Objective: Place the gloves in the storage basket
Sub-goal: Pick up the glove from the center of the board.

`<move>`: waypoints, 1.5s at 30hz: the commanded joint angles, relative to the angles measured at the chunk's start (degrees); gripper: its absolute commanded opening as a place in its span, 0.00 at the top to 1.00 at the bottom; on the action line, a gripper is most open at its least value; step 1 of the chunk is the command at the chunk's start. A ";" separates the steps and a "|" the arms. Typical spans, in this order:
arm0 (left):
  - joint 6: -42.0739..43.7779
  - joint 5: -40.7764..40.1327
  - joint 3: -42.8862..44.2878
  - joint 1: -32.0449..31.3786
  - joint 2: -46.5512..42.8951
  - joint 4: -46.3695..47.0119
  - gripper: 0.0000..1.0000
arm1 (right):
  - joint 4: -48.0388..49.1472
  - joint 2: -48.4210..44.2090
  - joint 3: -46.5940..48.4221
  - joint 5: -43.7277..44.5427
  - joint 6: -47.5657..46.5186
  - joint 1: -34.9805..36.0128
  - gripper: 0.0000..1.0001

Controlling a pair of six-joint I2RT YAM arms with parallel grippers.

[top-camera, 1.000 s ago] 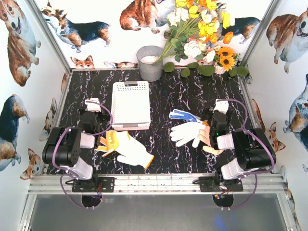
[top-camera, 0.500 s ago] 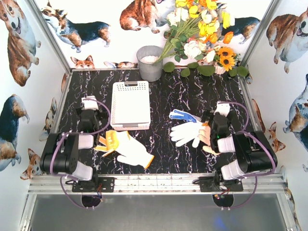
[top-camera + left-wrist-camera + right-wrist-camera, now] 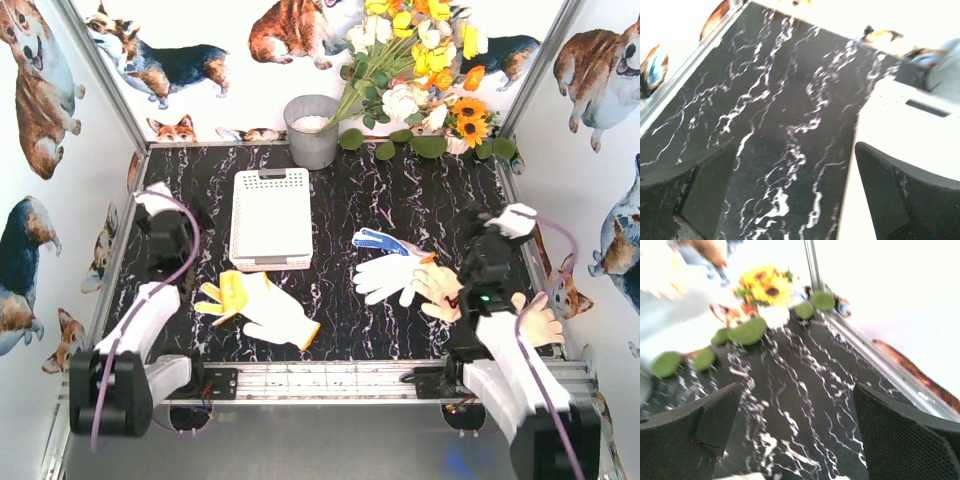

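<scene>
On the dark table, the storage basket holds nothing yet; all the gloves lie outside it, one toward the left gripper, others near the right gripper. Both grippers gape wide, empty.

Fingers: two dark fingers at the lower corners, spread wide apart, with only bare table between them.
Table: black marble table with white veins, running away from the camera.
Flowers: yellow sunflowers at the far edge, blurred.
Leaves: round green leaves lying on the table in front of the sunflowers, in a loose row from left to right.
Frame: metal rail along the table's right edge, joined by an upright post at the far corner.
Wall: white wall beyond the rail, with an orange-brown patch low down, too blurred to make out.
</scene>
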 commanded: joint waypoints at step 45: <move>-25.17 28.93 1.91 -0.98 -13.27 -53.16 0.18 | -84.28 -12.83 30.64 -15.07 34.32 41.15 0.00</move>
